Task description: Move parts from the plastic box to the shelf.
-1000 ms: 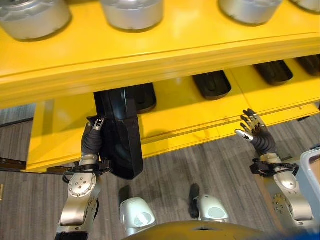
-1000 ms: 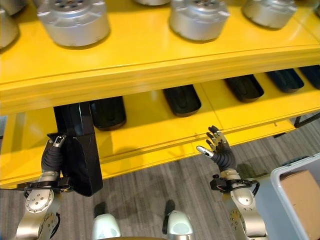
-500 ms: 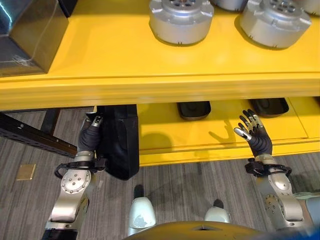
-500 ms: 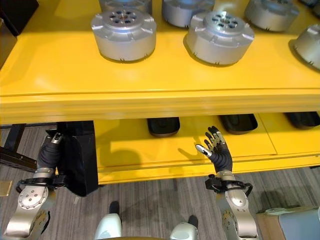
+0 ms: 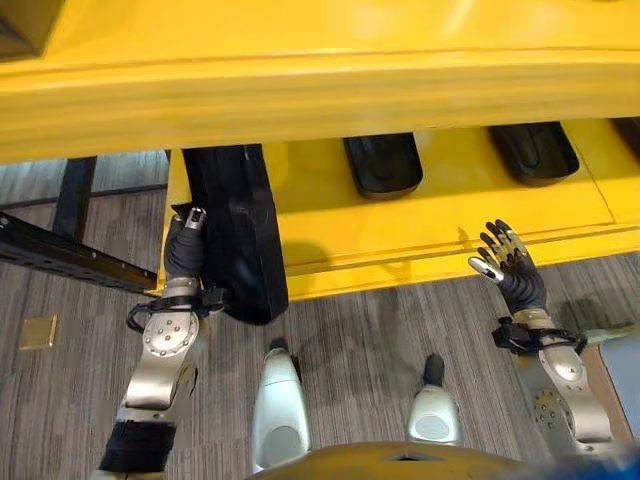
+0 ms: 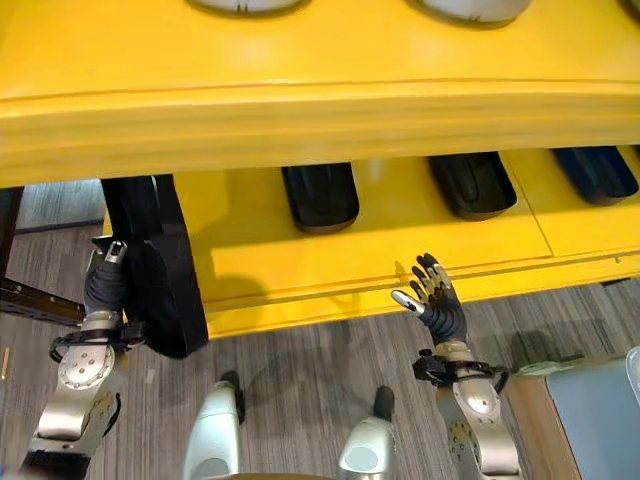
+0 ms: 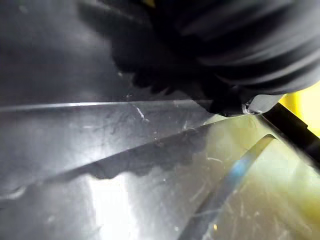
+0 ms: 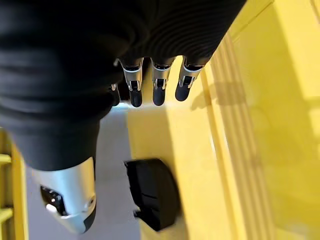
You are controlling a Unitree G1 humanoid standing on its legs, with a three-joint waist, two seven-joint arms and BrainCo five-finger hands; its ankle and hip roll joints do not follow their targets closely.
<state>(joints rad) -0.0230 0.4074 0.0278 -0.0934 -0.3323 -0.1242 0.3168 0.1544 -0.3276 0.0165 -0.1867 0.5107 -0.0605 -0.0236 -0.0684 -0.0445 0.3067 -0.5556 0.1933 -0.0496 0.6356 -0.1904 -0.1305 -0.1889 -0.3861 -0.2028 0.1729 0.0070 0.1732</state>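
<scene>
Shelf (image 5: pixel 330 70), yellow, two tiers: upper deck's front edge runs across the head views, lower deck (image 5: pixel 440 205) below it carrying black tray-shaped parts (image 5: pixel 382 163) set side by side with their long axes running front to back.

Black part (image 5: pixel 235 240), long and flat-sided, stands at the lower deck's left end. Its long axis runs nearly level, front to back, slightly tilted; top end tucked under the upper deck, bottom end hanging past the lower deck's front edge over the floor (image 5: pixel 350 340).

Left hand (image 5: pixel 184 250) lies against the part's left face. Fingers hidden behind it, but closed, gripping it.

Right hand (image 6: pixel 432 296) hovers before the lower deck's front edge, fingers spread and straight, carrying nothing.

Judgement: placing step. To do it well, the part likely needs rolling onto its base, then sliding into the free left slot without striking the upper deck.
</scene>
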